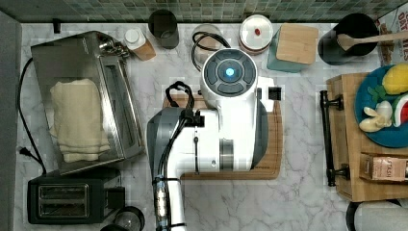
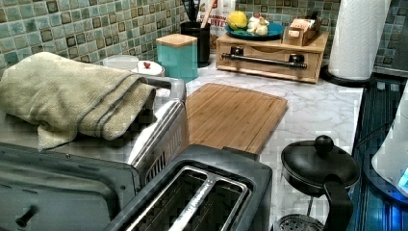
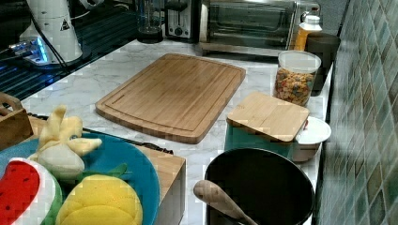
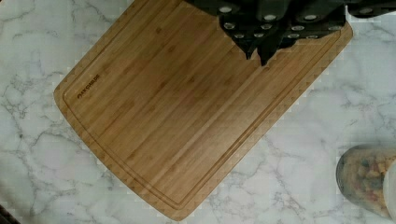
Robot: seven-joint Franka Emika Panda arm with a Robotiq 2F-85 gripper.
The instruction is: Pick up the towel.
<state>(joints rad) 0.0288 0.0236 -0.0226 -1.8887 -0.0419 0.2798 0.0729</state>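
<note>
The towel (image 1: 79,119) is a cream folded terry cloth lying rumpled on top of the silver toaster oven (image 1: 113,103) at the top view's left. In the left view the towel (image 2: 72,96) drapes over the oven's roof (image 2: 159,125), one corner hanging down. My arm's white wrist (image 1: 230,72) hovers over the wooden cutting board (image 1: 275,144) in the middle, well to the right of the towel in the top view. In the wrist view my gripper (image 4: 261,51) hangs dark above the bare board (image 4: 177,112), nothing near it.
A black toaster (image 1: 67,197) sits in front of the oven. A cereal jar (image 3: 295,79), teal canister (image 1: 293,48) and black utensil holder (image 1: 349,38) line the tiled wall. A wooden tray (image 1: 351,144) with a blue plate of toy food stands at the top view's right.
</note>
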